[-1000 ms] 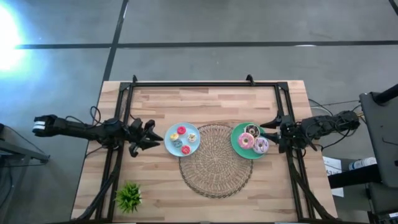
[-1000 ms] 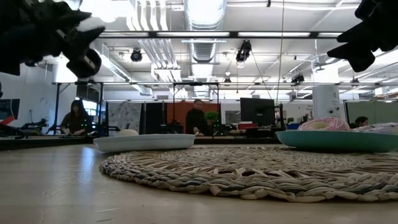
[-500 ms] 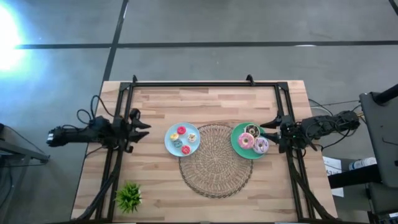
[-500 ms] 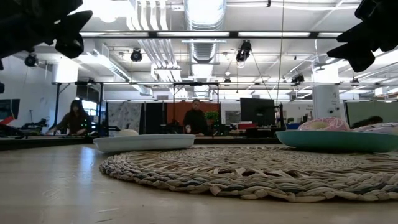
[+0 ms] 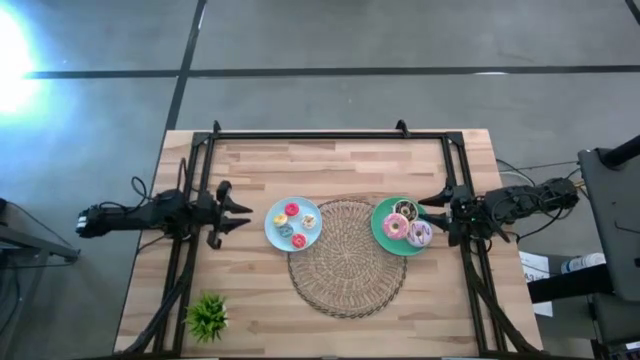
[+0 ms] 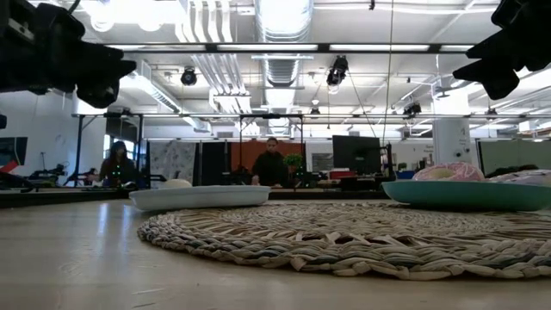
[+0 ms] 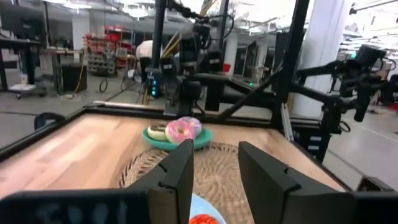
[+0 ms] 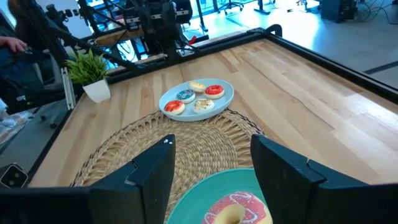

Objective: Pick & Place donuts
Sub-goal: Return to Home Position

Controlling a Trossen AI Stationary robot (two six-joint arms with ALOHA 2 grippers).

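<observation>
Five small donuts sit on the blue plate and three big donuts on the green plate. No donut lies off a plate, so placing looks done. The left tool hovers open and empty beside the blue plate. The right tool, also open and empty, is at the green plate's edge. A mat lies between the plates and a plant stands near a tabletop corner, neither in the way.

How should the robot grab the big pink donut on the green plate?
Best from straight above: the pink donut lies flat, hole up, on the green plate. Close the jaws across its ring on the woven mat side, clear of the lilac donut and brown donut.
</observation>
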